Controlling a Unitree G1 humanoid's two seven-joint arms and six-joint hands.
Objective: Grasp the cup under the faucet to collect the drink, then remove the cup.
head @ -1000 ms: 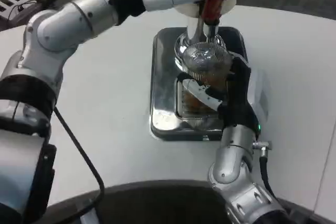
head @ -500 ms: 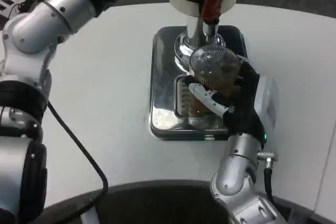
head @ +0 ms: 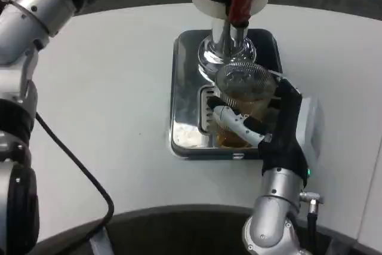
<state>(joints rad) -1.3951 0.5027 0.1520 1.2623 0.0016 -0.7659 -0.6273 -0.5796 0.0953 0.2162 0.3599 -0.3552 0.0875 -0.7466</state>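
A clear ribbed cup [head: 242, 97] holding amber drink stands lifted over the front of the steel drip tray [head: 186, 88], a little in front of the faucet. My right hand [head: 280, 126] grips it from the right side, white fingers wrapped across its lower front. The dispenser's red tap handle [head: 241, 1] and chrome spout [head: 224, 43] rise behind the cup. My left arm [head: 33, 10] is raised at the top left, its hand out of the picture.
The tray's slotted grate [head: 206, 103] lies left of the cup. A black cable [head: 71, 165] hangs from the left arm over the white table [head: 107, 106]. The table's curved front edge runs near the bottom.
My right hand has drawn the cup toward me and slightly right, away from the spout. My left hand has left the tap handle and pulled up and left out of sight.
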